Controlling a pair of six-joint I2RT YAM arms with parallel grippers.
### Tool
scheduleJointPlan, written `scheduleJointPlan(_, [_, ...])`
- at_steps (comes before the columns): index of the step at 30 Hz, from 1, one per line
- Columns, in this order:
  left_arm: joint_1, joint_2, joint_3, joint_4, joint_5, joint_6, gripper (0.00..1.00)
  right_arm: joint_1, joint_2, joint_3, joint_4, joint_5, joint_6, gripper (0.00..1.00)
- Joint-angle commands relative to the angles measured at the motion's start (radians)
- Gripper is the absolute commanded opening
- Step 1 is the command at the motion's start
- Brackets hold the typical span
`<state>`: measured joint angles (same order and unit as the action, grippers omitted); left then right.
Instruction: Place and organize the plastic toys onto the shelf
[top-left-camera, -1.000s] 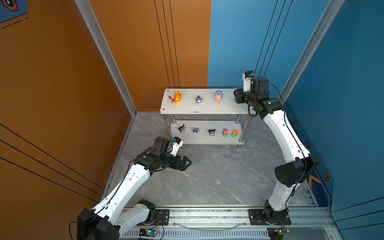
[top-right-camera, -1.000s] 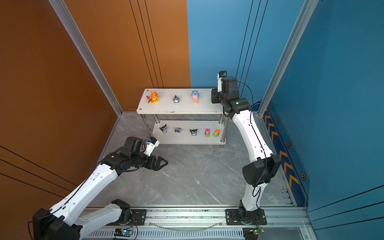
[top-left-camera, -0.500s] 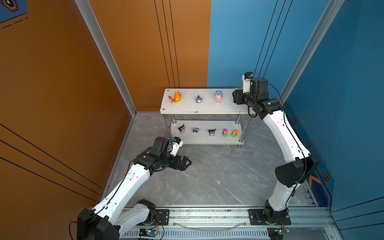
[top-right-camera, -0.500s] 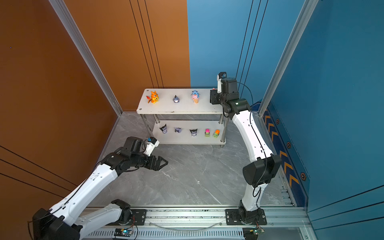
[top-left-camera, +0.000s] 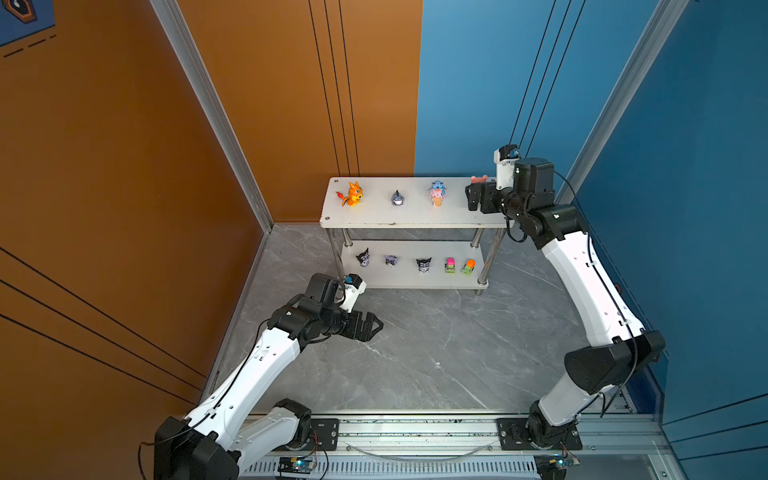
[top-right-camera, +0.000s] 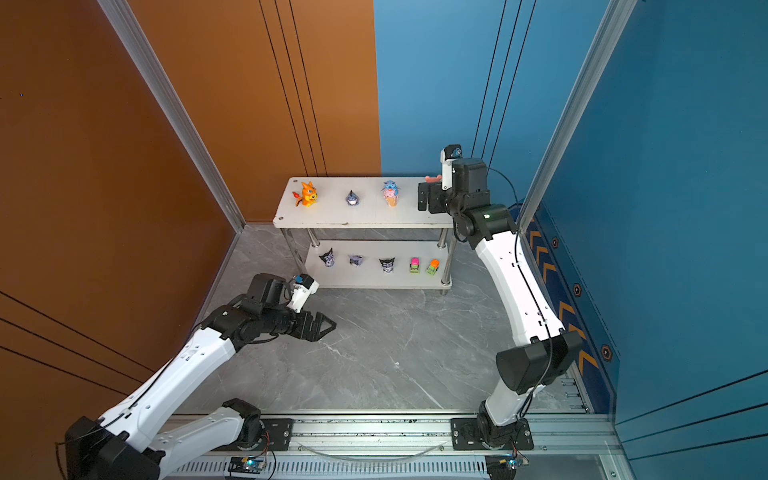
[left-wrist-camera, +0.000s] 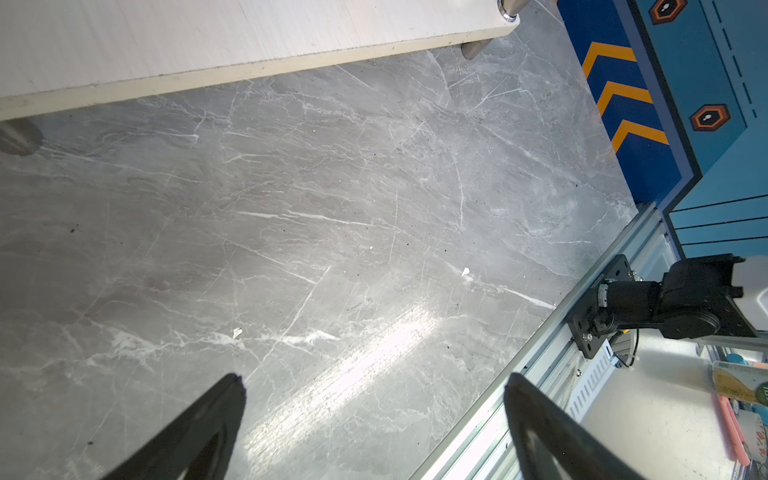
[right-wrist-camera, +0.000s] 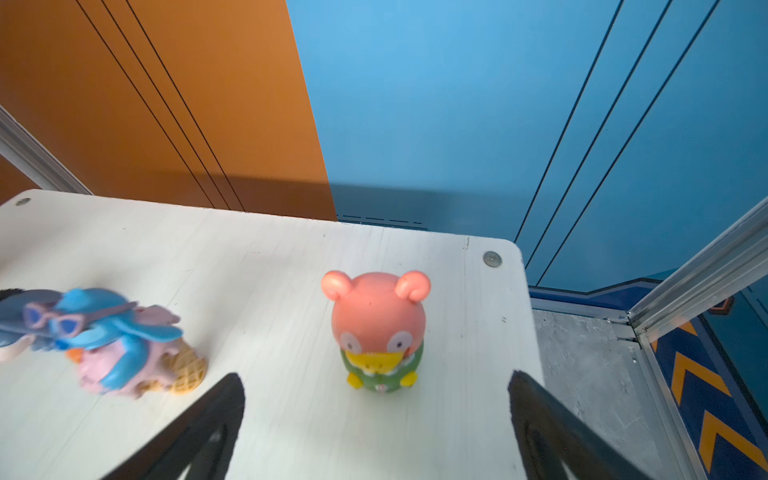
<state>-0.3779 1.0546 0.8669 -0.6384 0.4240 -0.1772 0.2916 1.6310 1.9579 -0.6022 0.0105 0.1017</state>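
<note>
One pink bear (upright), blue creature beside, right tool agape

light: bright, even | glare: white streak on bench | blur: blue creature soft | shadow: band behind shelf
</note>
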Motion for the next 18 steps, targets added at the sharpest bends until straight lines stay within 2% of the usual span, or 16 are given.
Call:
scheduleJointPlan(1, [0.011,-0.011,-0.002,0.012,0.024,0.004,0.99,0.015,-0.119,-0.058,-0.004,-0.006,-0.011,1.0])
scheduleJointPlan(3, [0.011,-0.017,0.002,0.014,0.008,-0.001,1.0,0.015,-0.194,-0.101,0.013,0.014,-0.008,1.0])
scheduleJointPlan(6, [0.011,-0.057,0.0,0.062,-0.112,-0.039,1.0,0.009,-0.325,-0.205,0.03,0.107,-0.015,1.0])
scheduleJointPlan(9, [0.013,-0.129,-0.082,0.255,-0.362,-0.096,0.98,-0.007,-0.479,-0.387,0.066,0.244,-0.033,1.0])
scheduleJointPlan(12, [0.026,-0.161,-0.199,0.479,-0.629,-0.106,0.98,-0.022,-0.661,-0.669,0.175,0.358,-0.05,1.0])
scheduleJointPlan(15, [0.033,-0.115,-0.345,0.778,-0.8,0.017,0.98,-0.054,-0.784,-0.925,0.228,0.442,0.009,1.0])
scheduleJointPlan(16, [0.04,-0.076,-0.386,0.884,-0.859,0.066,0.98,-0.066,-0.806,-1.028,0.255,0.445,0.021,1.0])
scheduleJointPlan(18, [0.062,0.008,-0.425,1.008,-0.906,0.16,0.98,-0.082,-0.834,-1.231,0.384,0.398,-0.006,1.0])
